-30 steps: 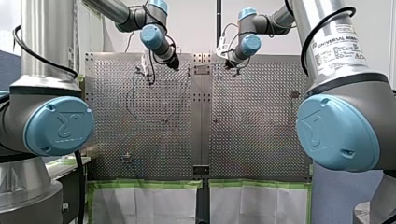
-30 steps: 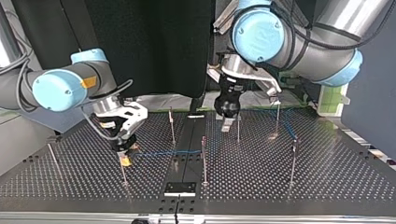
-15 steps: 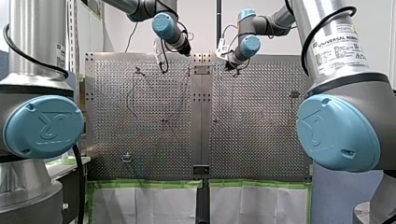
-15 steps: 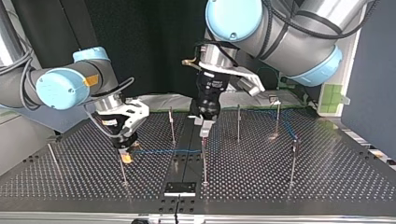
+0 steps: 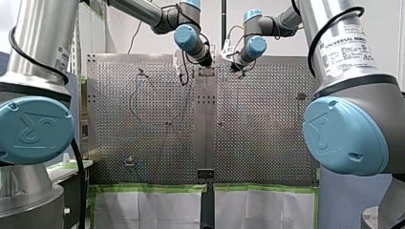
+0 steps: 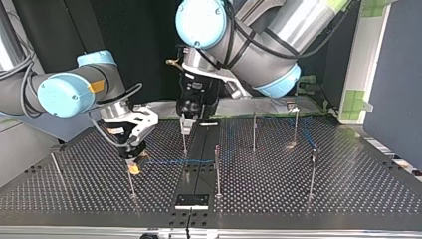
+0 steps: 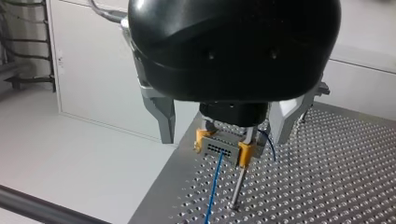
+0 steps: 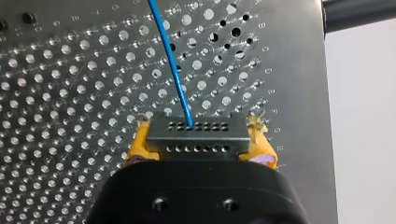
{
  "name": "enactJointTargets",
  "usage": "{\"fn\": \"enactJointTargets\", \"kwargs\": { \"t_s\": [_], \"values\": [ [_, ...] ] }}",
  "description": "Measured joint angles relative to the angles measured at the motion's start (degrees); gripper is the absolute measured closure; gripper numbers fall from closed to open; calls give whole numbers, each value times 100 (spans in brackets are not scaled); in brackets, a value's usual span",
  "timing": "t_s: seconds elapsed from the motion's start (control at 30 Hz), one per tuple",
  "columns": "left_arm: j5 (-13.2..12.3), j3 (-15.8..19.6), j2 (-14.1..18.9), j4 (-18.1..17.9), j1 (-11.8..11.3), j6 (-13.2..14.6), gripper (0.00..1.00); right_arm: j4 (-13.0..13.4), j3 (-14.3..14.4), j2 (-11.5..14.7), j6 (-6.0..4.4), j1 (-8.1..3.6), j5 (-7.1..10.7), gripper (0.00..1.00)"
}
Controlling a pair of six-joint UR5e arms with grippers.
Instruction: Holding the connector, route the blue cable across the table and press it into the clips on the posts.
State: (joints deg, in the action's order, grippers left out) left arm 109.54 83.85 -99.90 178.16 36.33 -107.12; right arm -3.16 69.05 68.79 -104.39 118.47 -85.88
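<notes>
- My right claw (image 6: pixel 133 167) has yellow pads and is clamped on the grey connector (image 8: pixel 197 136). It sits low over the surface (image 6: pixel 278 191) at the top view's left, just above a thin post (image 6: pixel 132 188).
- The blue cable (image 8: pixel 170 65) leaves the connector's face and runs ahead of the claw over the perforated plate.
- In the top view the cable stretches from the connector toward the view's right, as far as the middle post (image 6: pixel 217 172). Cannot tell whether it sits in a clip there.
- More blue line shows near the far posts at that view's right.
- My left claw (image 6: pixel 185 127) hangs over another post (image 6: pixel 184 143) beside the centre seam. Its metal fingers (image 7: pixel 164 122) are spread wide and hold nothing.
- In the left wrist view the connector and yellow pads show beyond the gap between those spread fingers, not touching them.
</notes>
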Motion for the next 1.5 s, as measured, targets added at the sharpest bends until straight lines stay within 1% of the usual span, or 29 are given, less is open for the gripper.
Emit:
{"fn": "enactJointTargets", "kwargs": {
  "t_s": [0.13,0.37,0.67,0.83,0.97,1.1,1.3,1.4,1.5],
  "values": [
    [66,-175,-111,-20,-32,5,0,5,0,-1,1,-9,0,100],
    [208,-495,-394,90,-154,88,0,7,0,-4,0,-12,6,100],
    [205,-794,-767,15,-184,119,0,17,0,-8,4,-20,9,100],
    [220,-888,-849,7,-192,121,0,18,0,-12,4,-21,15,100],
    [281,-1053,-955,2,-255,122,0,18,0,-15,4,-21,17,100],
    [272,-1232,-986,0,-307,121,0,18,0,-18,4,-21,18,100],
    [203,-1372,-1033,12,-382,122,0,19,0,-22,1,-21,18,100],
    [128,-1451,-1135,92,-372,123,0,23,0,-25,-3,-21,18,100],
    [108,-1520,-1279,137,-367,123,0,22,0,-25,-4,-22,18,100]
  ]
}}
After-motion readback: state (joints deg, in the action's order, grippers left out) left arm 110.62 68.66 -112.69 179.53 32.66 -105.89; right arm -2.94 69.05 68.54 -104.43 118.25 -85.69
